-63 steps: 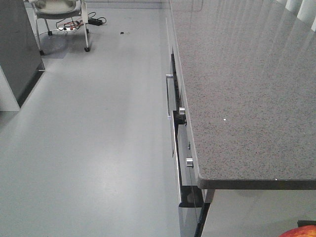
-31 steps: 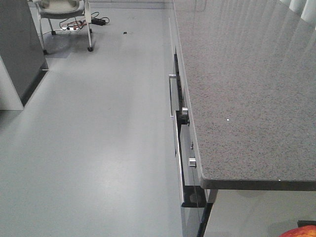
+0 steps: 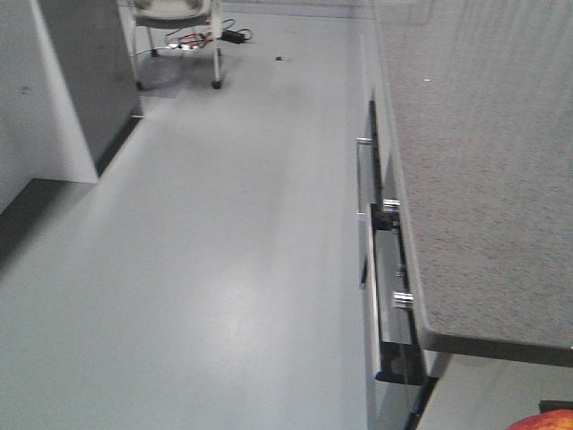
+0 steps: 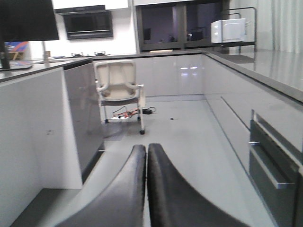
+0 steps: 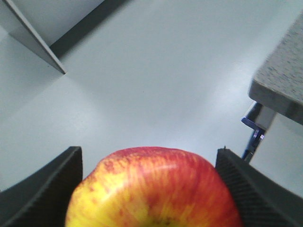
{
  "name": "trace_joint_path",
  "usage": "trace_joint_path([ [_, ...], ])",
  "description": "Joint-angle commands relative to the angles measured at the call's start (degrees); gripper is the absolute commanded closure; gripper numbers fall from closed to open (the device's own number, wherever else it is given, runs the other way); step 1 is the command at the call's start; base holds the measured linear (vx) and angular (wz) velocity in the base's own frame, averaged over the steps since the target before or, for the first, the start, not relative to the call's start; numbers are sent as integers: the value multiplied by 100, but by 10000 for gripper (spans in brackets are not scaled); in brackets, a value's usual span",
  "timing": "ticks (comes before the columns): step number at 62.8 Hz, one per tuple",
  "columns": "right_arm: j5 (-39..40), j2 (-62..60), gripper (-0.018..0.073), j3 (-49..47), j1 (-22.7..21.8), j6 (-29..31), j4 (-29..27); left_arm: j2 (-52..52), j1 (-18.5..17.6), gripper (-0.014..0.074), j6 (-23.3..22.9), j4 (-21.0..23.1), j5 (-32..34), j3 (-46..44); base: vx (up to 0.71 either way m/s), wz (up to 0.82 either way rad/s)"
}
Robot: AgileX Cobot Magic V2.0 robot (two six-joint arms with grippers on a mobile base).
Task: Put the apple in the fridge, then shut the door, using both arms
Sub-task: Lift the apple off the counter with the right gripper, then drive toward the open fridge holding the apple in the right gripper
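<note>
Right gripper (image 5: 149, 189) clamped on apple (image 5: 156, 182), low centre of right wrist view; same apple peeking in at bottom right corner of front view. Left gripper (image 4: 146, 179) pressed closed, nothing between fingers. Carry step, by the look: counter (image 3: 483, 179) along right, bare floor (image 3: 224, 251) ahead, chair (image 3: 175, 9) upper left. Fridge not in any view. Next, likely: bring fridge into frame, line up with a shelf, keep firm hold.
</note>
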State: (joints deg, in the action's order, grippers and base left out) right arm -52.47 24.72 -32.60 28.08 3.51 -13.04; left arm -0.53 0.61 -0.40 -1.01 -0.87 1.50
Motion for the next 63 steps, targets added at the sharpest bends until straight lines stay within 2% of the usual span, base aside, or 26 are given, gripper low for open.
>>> trace_joint_path([
  [1, 367, 38, 211, -154, 1, 19, -106, 120, 3, 603, -58, 14, 391, 120, 0, 36],
  [63, 367, 38, 211, -154, 1, 19, -119, 120, 3, 603, -58, 14, 391, 120, 0, 46],
])
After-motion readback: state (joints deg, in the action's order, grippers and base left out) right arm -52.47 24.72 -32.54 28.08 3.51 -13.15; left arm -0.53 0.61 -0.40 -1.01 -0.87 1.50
